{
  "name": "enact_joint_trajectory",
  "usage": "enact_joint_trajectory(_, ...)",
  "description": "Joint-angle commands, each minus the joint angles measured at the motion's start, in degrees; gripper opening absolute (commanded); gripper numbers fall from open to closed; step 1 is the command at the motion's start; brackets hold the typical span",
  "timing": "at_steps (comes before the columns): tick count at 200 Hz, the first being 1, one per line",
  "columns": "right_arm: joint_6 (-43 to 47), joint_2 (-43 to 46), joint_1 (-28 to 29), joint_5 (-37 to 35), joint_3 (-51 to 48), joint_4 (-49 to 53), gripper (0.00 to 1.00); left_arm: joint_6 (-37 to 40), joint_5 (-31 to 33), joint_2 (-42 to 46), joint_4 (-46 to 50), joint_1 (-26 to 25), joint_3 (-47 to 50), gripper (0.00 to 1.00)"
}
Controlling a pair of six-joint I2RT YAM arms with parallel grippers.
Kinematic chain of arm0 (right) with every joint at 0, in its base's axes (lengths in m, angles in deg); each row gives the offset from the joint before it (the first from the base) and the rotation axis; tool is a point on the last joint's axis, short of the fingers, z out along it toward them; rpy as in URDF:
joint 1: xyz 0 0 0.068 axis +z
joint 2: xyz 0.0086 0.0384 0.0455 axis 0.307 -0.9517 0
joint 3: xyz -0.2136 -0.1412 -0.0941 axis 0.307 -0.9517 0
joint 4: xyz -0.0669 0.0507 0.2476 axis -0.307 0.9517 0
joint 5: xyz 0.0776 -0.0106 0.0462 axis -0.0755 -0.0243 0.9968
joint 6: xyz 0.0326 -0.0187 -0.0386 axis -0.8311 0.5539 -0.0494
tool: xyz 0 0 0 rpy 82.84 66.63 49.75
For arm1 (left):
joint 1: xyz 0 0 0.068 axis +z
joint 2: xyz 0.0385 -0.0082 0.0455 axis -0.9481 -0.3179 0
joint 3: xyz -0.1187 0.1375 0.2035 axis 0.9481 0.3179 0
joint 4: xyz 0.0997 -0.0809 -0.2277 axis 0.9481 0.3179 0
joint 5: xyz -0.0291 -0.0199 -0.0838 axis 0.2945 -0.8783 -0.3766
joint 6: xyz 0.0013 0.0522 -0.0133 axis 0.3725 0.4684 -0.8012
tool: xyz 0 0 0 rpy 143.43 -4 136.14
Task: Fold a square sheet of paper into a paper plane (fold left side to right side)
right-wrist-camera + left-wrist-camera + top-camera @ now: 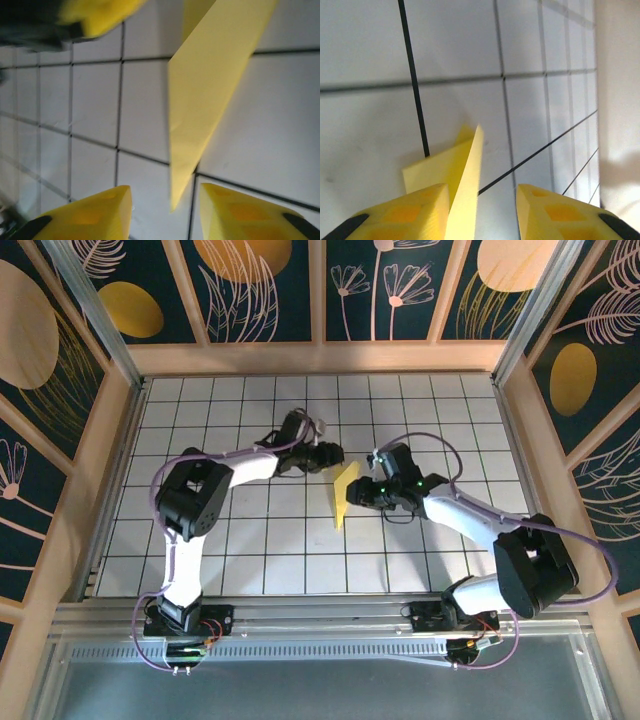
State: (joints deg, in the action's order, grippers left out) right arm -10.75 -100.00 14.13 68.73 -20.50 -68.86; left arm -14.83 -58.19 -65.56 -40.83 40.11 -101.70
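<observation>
The paper plane (345, 495) lies on the white grid table (250, 560) near its middle, between the two claws, with its narrow tip pointing to the near side. The left gripper (333, 456) is at the plane's far, wide end. Its jaws are released, and one raised flap of the plane (470, 170) stands up just beside one finger (415, 212). The right gripper (167, 212) is also released. The plane's tip (172, 200) lies between its yellow fingers (240, 210), and neither finger presses it.
</observation>
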Motion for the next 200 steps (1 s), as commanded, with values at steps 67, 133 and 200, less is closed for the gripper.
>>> enact_joint_trajectory(67, 0.06, -21.82, 9.15, -30.33, 24.62, 17.09, 0.59, -1.94, 13.41, 24.69, -5.65, 9.93, 25.45, 0.5)
enact_joint_trajectory(133, 0.68, -35.0, 13.14, -38.53, 34.34, 22.16, 0.6, -2.17, 18.12, 30.92, -5.65, 10.95, 33.9, 0.56)
enact_joint_trajectory(200, 0.08, -35.57, 14.67, -42.28, 34.59, 24.4, 0.45, -2.09, 17.59, 30.04, -5.89, 10.9, 33.76, 0.56)
